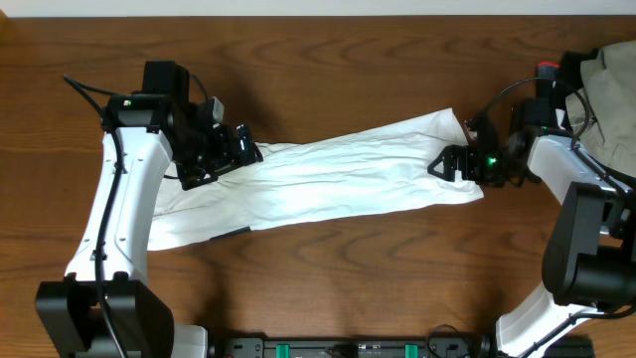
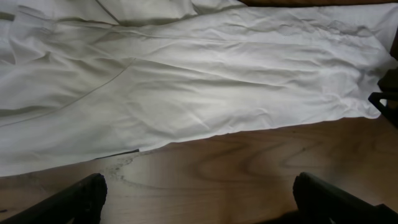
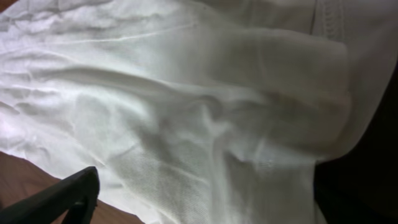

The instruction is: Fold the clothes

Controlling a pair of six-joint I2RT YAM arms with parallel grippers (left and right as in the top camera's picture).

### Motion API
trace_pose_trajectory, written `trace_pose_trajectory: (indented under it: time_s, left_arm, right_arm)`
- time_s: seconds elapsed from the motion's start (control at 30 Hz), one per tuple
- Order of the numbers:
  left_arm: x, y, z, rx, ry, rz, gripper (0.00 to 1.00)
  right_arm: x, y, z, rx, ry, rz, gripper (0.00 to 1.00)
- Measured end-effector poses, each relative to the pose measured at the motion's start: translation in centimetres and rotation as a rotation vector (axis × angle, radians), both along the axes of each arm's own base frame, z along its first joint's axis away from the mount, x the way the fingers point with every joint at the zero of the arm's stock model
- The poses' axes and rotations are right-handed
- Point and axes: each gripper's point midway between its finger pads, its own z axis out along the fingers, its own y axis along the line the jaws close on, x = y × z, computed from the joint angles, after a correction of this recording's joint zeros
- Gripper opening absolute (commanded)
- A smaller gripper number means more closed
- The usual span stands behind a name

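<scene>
Across table (image 1: 348,60), clothes (image 1: 328,179) spread lengthwise

Plain white clothes (image 1: 318,184) are seen; the worktop (image 1: 348,70) is shown in dark brown wood grain; a beige cloth (image 1: 611,85) is glimpsed.

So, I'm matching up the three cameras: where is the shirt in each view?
Overhead: shirt stretched across the middle, slanting up to the right.
Left wrist: shirt fills the upper two-thirds, with wood below.
Right wrist: shirt fills nearly the whole frame.
Shared landmark: the brown table bordering the shirt's edge.
</scene>
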Motion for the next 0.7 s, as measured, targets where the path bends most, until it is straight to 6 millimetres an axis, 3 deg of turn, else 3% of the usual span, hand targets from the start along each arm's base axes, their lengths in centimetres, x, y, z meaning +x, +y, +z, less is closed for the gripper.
trace_pose_trajectory:
  time_s: [0.07,0.27,0.37,0.47,0.53,0.63,0.7]
  left_arm:
    - [0.0,0.0,0.0,0.000,0.000,0.000,0.98]
    - [0.0,0.0,0.0,0.000,0.000,0.000,0.98]
    - [0.0,0.0,0.0,0.000,0.000,0.000,0.98]
    - [0.0,0.0,0.0,0.000,0.000,0.000,0.98]
    - [0.0,0.0,0.0,0.000,0.000,0.000,0.98]
    - [0.0,0.0,0.0,0.000,0.000,0.000,0.98]
    - [0.0,0.0,0.0,0.000,0.000,0.000,0.98]
  right_arm:
    - [-0.2,0.0,-0.1,0.001,0.004,0.001,0.85]
    - [-0.4,0.2,-0.2,0.008,0.012,-0.001,0.86]
    - [-0.4,0.2,-0.3,0.009,0.013,-0.001,0.79]
    - [-0.8,0.3,-0.5,0.010,0.029,-0.008,0.63]
    - [-1.0,0.4,-0.7,0.007,0.032,-0.005,0.36]
    - [-1.7,0.0,-1.6,-0.016,0.072,-0.032,0.06]
    - [-1.8,-0.4,-2.0,-0.040,0.088,-0.058,0.01]
